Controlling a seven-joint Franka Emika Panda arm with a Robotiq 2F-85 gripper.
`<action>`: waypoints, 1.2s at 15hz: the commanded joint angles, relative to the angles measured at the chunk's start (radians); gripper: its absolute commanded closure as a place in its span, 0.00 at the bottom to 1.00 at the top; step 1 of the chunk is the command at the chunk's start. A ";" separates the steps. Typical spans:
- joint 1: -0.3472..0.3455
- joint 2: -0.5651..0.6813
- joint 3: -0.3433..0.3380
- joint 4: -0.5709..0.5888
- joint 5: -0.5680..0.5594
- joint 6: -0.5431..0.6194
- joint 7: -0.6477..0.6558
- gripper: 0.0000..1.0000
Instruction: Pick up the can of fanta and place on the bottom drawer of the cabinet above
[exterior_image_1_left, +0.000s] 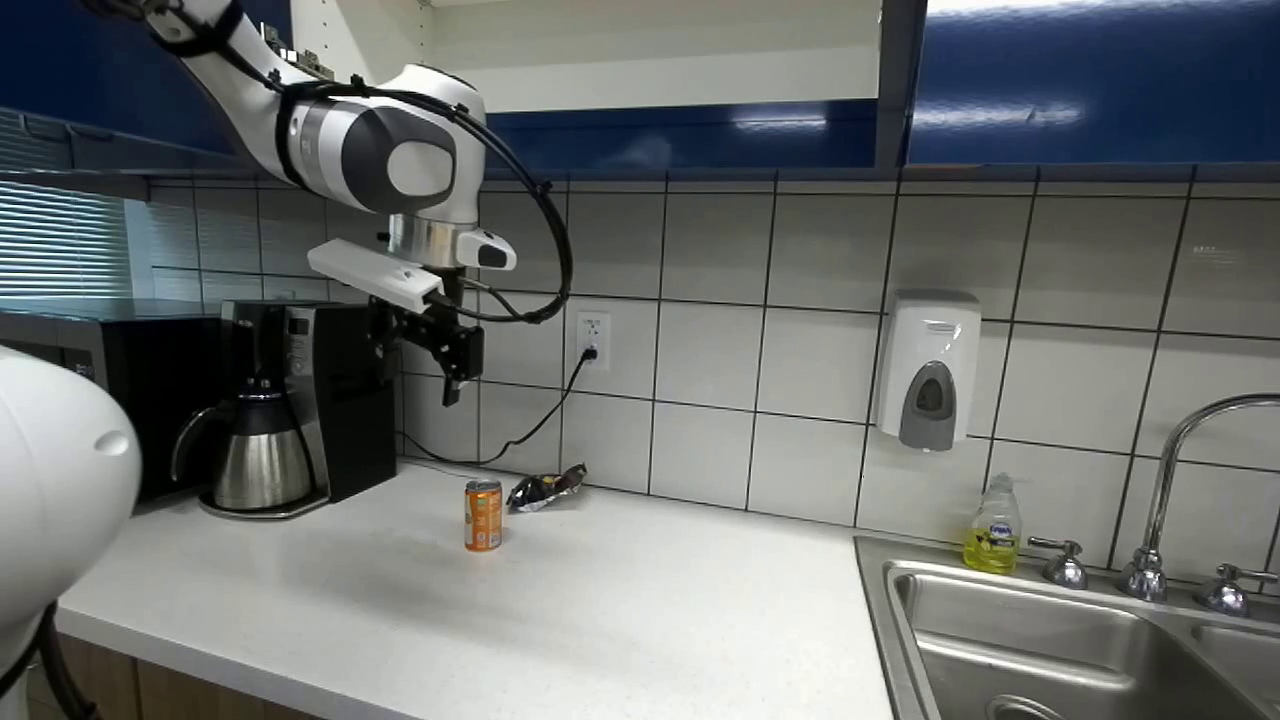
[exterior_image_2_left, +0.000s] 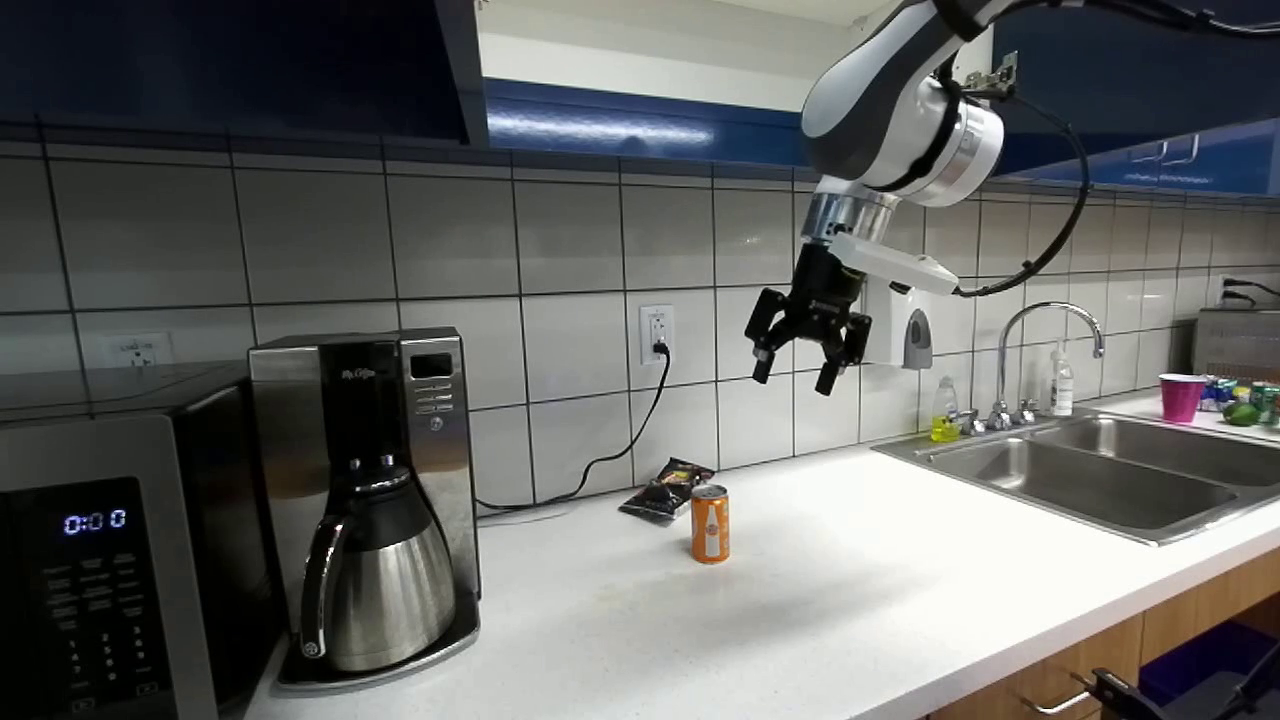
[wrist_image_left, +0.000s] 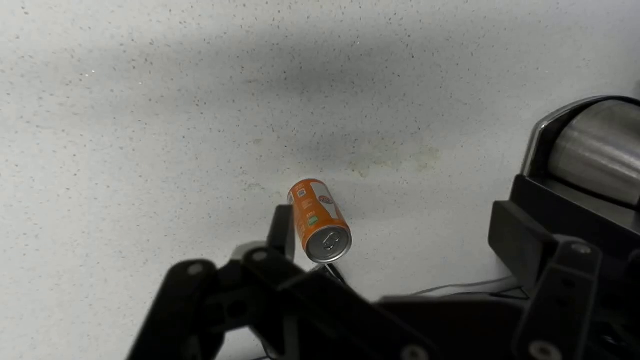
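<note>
Robot arm (exterior_image_1_left: 395, 150) in an exterior view, bent downward at the far left to a silver wrist (exterior_image_1_left: 425, 242); a rounded white link (exterior_image_1_left: 60, 470) of the robot stands near, at the left edge. The black gripper (exterior_image_2_left: 795, 372) points downward, slightly tilted, jaws parted; in the wrist view its two fingers (wrist_image_left: 282, 232) stand well apart.

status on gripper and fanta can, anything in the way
Gripper open, empty, above the countertop. Fanta can upright on it, not yet gripped. Dark packet close by the can, might crowd the grasp.
</note>
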 joint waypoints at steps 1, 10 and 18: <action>-0.010 0.047 0.021 0.008 -0.003 0.025 -0.012 0.00; -0.013 0.249 0.049 -0.004 -0.015 0.181 -0.040 0.00; -0.027 0.500 0.067 0.036 -0.012 0.397 -0.097 0.00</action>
